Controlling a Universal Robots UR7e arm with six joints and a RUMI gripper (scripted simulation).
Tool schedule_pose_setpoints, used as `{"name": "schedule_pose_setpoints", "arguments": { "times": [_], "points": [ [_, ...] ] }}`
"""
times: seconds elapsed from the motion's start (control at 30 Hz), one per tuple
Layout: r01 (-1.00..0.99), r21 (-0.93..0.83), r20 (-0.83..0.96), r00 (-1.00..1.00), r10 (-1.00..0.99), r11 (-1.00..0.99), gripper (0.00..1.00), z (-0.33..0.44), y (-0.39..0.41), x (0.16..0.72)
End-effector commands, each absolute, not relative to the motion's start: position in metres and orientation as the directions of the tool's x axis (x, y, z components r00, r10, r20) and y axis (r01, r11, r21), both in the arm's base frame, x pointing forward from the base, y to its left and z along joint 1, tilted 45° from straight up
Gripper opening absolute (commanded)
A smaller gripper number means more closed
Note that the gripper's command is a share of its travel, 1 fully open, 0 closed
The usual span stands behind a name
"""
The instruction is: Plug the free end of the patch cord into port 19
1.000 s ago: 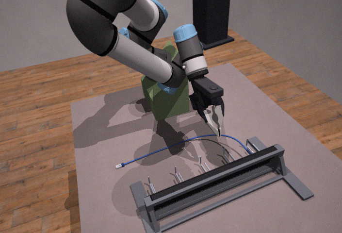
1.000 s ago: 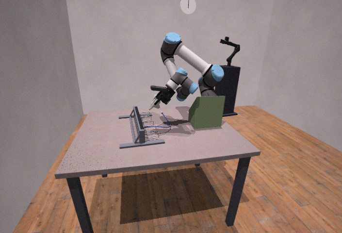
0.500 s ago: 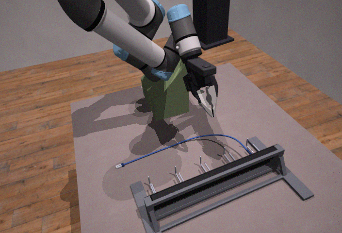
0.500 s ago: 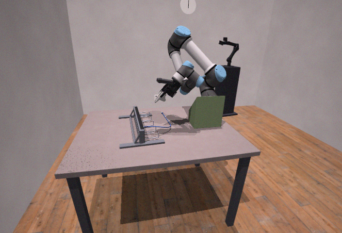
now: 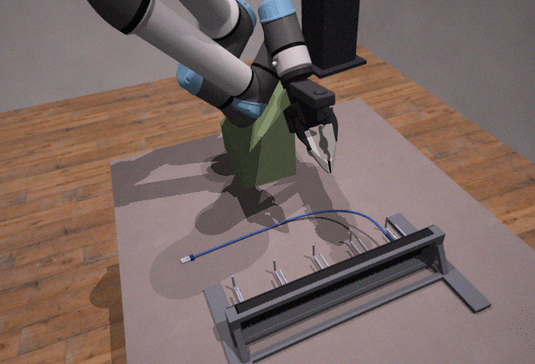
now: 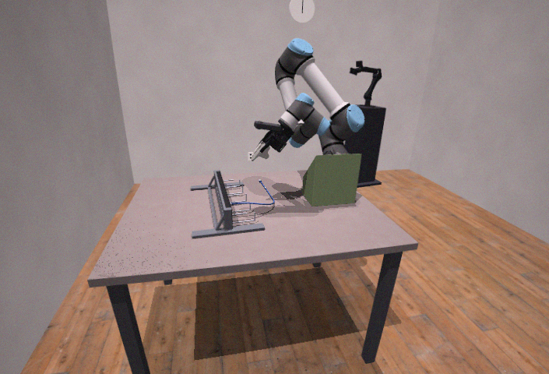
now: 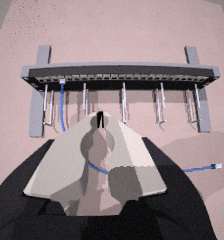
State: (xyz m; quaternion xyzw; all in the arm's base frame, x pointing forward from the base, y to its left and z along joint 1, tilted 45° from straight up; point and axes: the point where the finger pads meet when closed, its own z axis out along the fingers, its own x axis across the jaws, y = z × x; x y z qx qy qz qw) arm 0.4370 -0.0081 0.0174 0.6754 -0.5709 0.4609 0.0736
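Observation:
The grey rack (image 5: 345, 277) stands on the table, its row of ports facing the arm; it also shows in the wrist view (image 7: 121, 80) and in the exterior view (image 6: 222, 205). A blue patch cord (image 5: 284, 223) runs from a port near the rack's left end (image 7: 61, 81) in an arc across the table. Its free plug (image 5: 185, 260) lies flat on the table, far from the rack's ports; it shows at the right in the wrist view (image 7: 217, 165). My gripper (image 5: 328, 164) is shut and empty, high above the table behind the rack; it also shows in the wrist view (image 7: 99, 116).
A green block (image 5: 261, 145) stands at the arm's base behind the gripper. Several metal cable-guide pegs (image 5: 315, 252) stick out from the rack's port side. A dark pedestal (image 6: 369, 145) stands on the floor beyond the table.

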Motion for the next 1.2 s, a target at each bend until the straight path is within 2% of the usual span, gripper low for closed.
{"name": "schedule_pose_setpoints", "arguments": {
  "times": [0.0, 1.17],
  "points": [
    [-0.844, -0.422, 0.707, -0.078, -0.703, -0.331, 0.00, 0.020, -0.012, 0.435],
    [-0.844, -0.421, 0.707, -0.076, -0.703, -0.331, 0.00, 0.087, -0.079, 0.427]
  ]
}}
